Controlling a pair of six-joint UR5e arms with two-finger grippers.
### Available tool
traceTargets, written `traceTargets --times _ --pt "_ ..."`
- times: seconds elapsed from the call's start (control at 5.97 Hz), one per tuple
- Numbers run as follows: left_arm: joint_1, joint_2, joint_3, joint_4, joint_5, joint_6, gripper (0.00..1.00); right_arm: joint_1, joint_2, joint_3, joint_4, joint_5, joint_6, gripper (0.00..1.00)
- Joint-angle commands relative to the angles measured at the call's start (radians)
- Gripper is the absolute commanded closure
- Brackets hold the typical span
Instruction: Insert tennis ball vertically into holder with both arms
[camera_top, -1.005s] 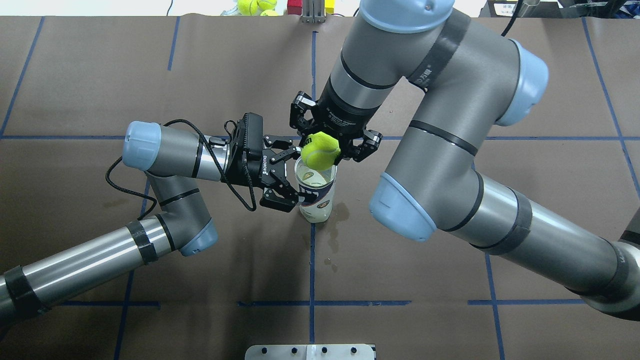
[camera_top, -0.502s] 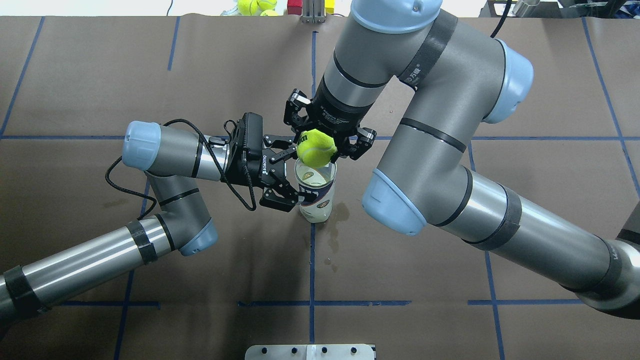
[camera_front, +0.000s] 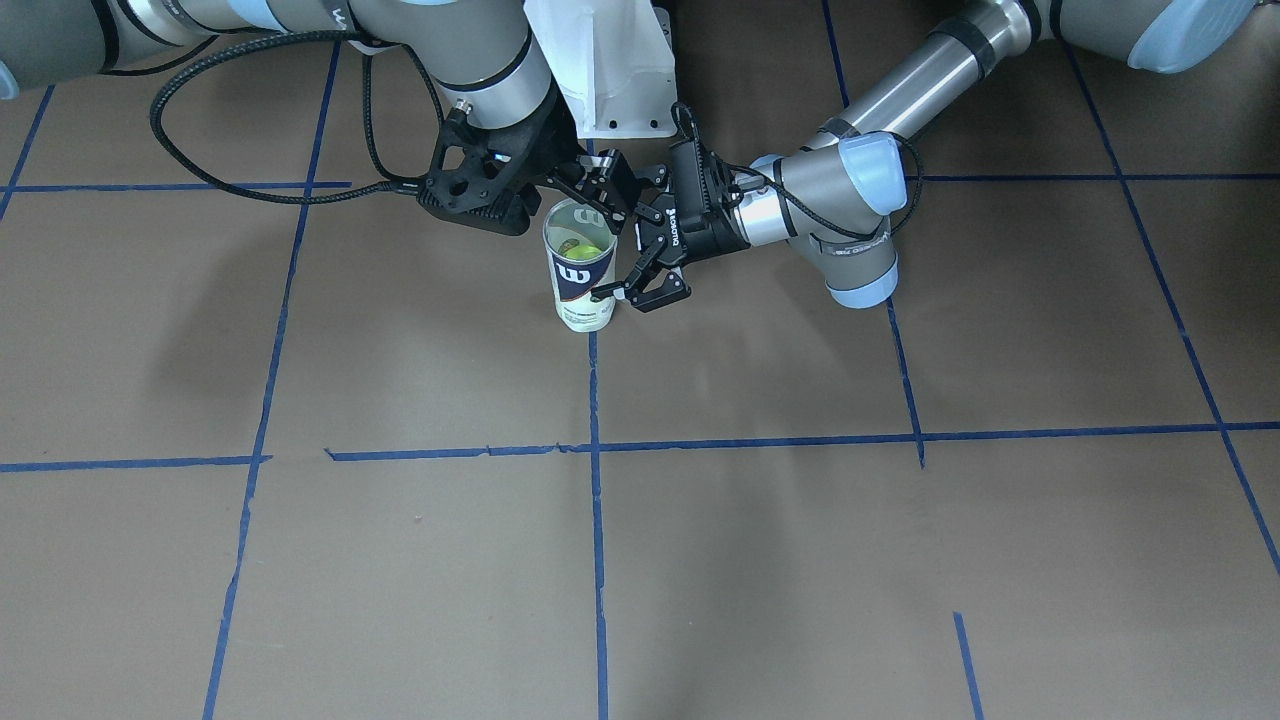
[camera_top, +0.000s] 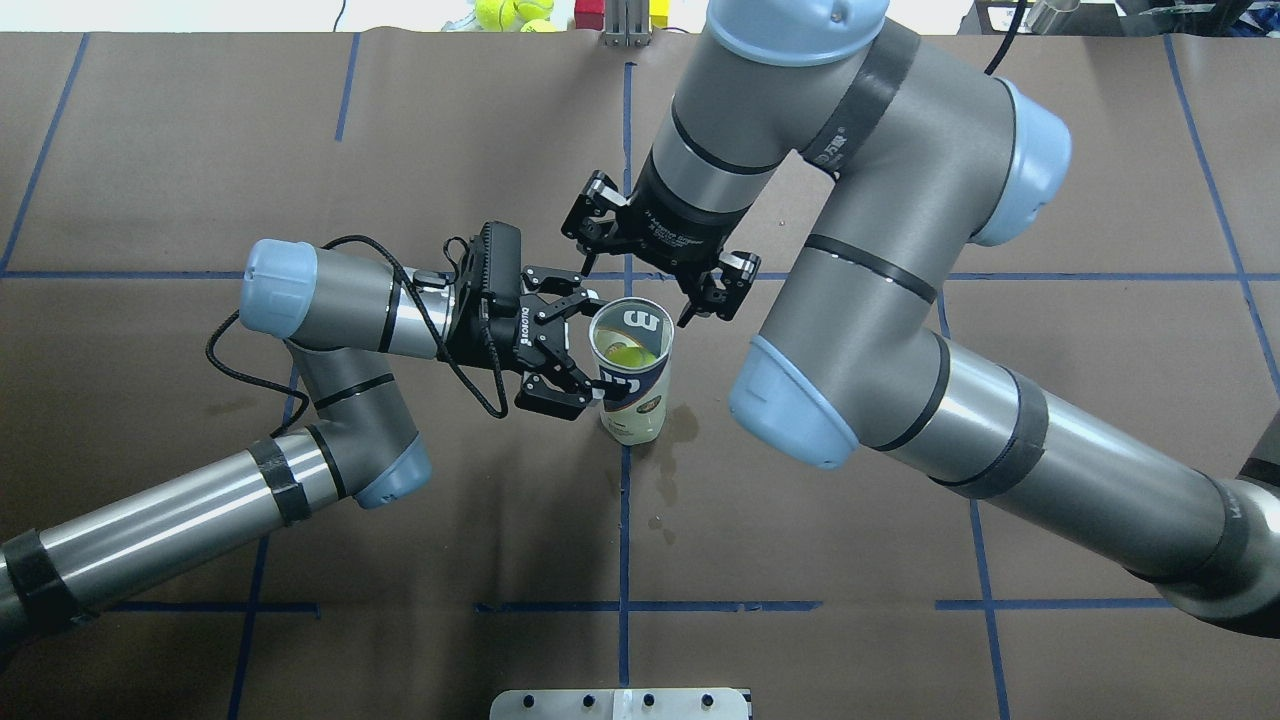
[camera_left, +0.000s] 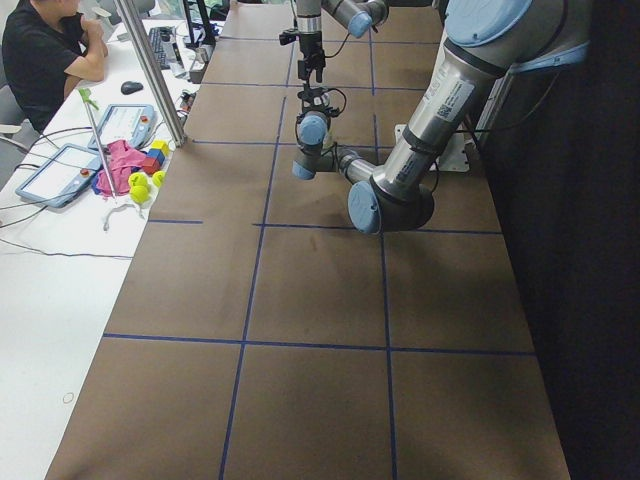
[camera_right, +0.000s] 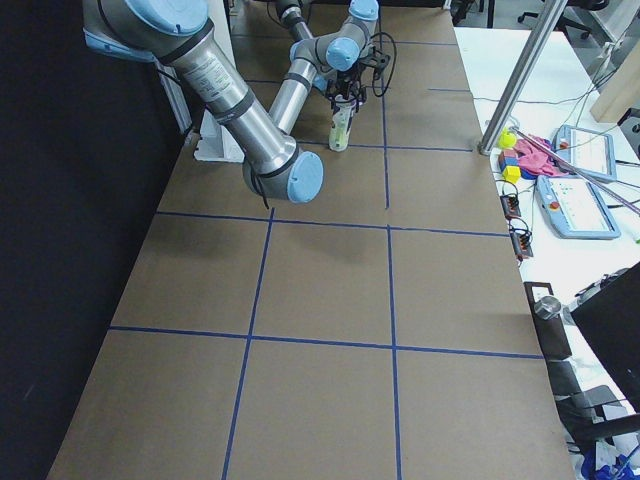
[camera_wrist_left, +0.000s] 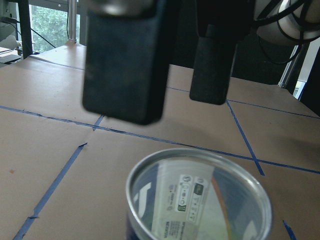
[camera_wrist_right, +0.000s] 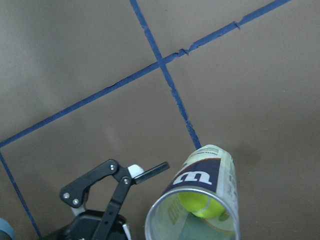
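At the near edge of the bench a metal plate pokes in, and blue tape lines cross the brown surface toward a few dark spots. Just past them, near the bench's middle, the holder stands upright on a tape line, with the tennis ball inside it, well below the rim. The left fingers reach in level from the side and are open around the holder, one on its near side and one on its far side. The right fingers hang spread and empty above the holder's mouth. From overhead the bulky right arm covers much of the bench's right half. Beyond the far edge, on a white table, lie spare yellow balls and coloured blocks, and a person sits there. The right wrist, overhead and front-facing cameras look down the mouth onto the ball. The left wrist camera shows just the metal rim and the label's inner face under two dark, blurred fingers. The front-facing camera shows the white W on the label. From the bench's left end the left arm hides the holder, while from the right end it shows small but clear.
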Motion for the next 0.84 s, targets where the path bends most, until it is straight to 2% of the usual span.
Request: traceTargets --times 0.0,0.17,0.33,0.5,0.67 --pt "-0.044 0.074 -0.024 0.000 -0.011 -0.002 0.01 0.076 -0.102 0.083 -0.004 0.022 -0.003 0.01" --pt "-0.064 0.108 -0.024 0.002 -0.012 -0.002 0.01 0.143 -0.163 0.124 -0.005 0.051 -0.012 0.01" --pt "-0.096 0.109 -0.024 0.050 -0.012 -0.013 0.01 0.207 -0.196 0.125 -0.006 0.071 -0.015 0.01" --pt "-0.158 0.111 -0.024 0.116 -0.012 -0.014 0.01 0.272 -0.245 0.128 -0.006 0.088 -0.018 0.01" --pt "-0.208 0.122 -0.024 0.212 -0.009 -0.013 0.01 0.319 -0.310 0.125 -0.006 0.093 -0.103 0.00"
